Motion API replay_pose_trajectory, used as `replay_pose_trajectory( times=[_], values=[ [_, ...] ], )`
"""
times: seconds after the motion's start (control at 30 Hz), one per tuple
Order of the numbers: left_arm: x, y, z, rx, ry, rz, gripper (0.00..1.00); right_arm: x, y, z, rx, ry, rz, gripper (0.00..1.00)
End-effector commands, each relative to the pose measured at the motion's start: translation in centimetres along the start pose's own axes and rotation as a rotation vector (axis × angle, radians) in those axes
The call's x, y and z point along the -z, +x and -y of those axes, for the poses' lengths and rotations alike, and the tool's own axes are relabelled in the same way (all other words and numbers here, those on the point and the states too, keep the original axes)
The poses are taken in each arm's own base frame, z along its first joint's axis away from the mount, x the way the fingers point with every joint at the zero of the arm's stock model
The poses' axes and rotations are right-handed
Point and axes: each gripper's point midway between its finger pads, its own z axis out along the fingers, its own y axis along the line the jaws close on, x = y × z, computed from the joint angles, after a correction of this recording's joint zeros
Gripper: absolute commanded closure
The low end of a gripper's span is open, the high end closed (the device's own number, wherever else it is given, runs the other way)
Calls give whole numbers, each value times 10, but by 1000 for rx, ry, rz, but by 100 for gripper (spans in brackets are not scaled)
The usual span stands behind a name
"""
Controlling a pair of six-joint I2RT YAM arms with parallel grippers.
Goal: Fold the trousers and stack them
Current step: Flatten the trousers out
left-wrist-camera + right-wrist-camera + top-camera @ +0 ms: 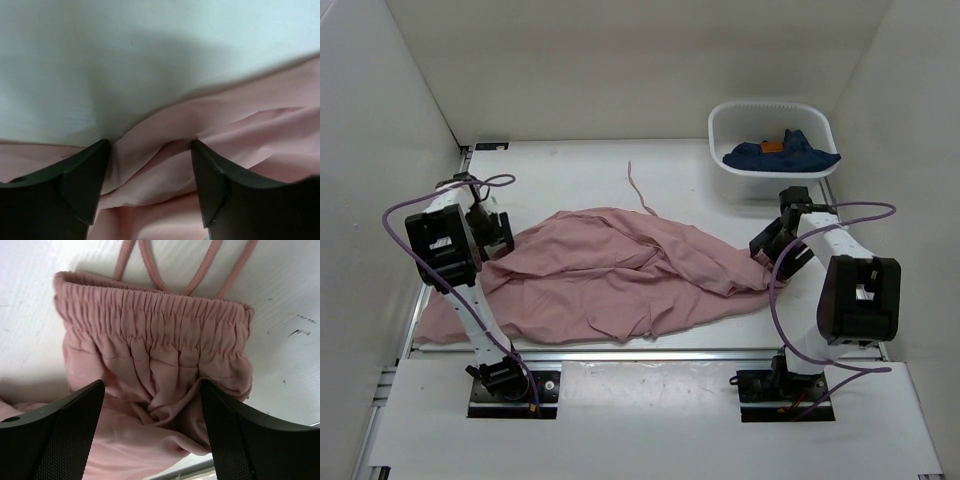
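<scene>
The white table (570,160) carries everything I can see. The trousers (620,270) lie spread and wrinkled across its middle, reaching from beside the left arm's base to just in front of the right arm, unfolded.

At the far right corner stands a white tub (720,130) with a dark navy garment (790,155) inside, well apart from the trousers.

I find the left gripper (150,145) low over the trousers' left edge, jaws spread wide. Pink fabric lies between and beneath its fingers (85,175), not pinched. The right gripper (152,385) hangs over the opposite end, jaws likewise wide apart and holding nothing. The gathered waistband (150,300) sits just beyond its fingers (65,430).

The thin drawstrings (150,265) run from the waistband onto bare table. From the top camera, one pink cord trails toward the back wall.
</scene>
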Motion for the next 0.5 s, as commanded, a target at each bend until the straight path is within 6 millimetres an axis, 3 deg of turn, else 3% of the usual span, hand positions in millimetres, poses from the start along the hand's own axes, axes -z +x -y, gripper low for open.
replay_pose_trajectory(
  times=[0.0, 0.07, 0.1, 0.13, 0.17, 0.2, 0.23, 0.27, 0.33, 0.37, 0.47],
  values=[
    [-8, 18, 12, -7, 56, -45, 25, -10, 11, 0, -20, 6, -59, 18],
    [-11, 20, 18, -15, 74, -56, 42, -16, 13, 3, -8, 24, -76, 24],
    [-11, 20, 20, -14, 88, -56, 75, -18, 16, 3, 4, 23, -92, 39],
    [-9, 17, 21, -15, 88, -47, 86, -16, 15, -2, 3, 5, -96, 49],
    [-7, 16, 21, -15, 88, -48, 86, -14, 14, -2, 14, 5, -97, 62],
    [0, 10, 19, -19, 73, -22, 86, -14, 12, -1, 5, 7, -96, 86],
    [9, 3, 17, -23, 58, 13, 86, -11, 9, -3, 18, 3, -93, 95],
    [23, -18, 13, -31, 22, 87, 86, -4, 4, -8, 18, -7, -83, 100],
    [56, -48, 9, -40, -18, 220, 86, 10, -13, -11, 53, -5, -16, 100],
    [83, -70, 7, -43, -48, 318, 86, 22, -24, -15, 62, -3, 15, 100],
    [147, -106, 4, -44, -96, 538, 86, 50, -51, -16, 107, 19, 124, 100]
  ],
)
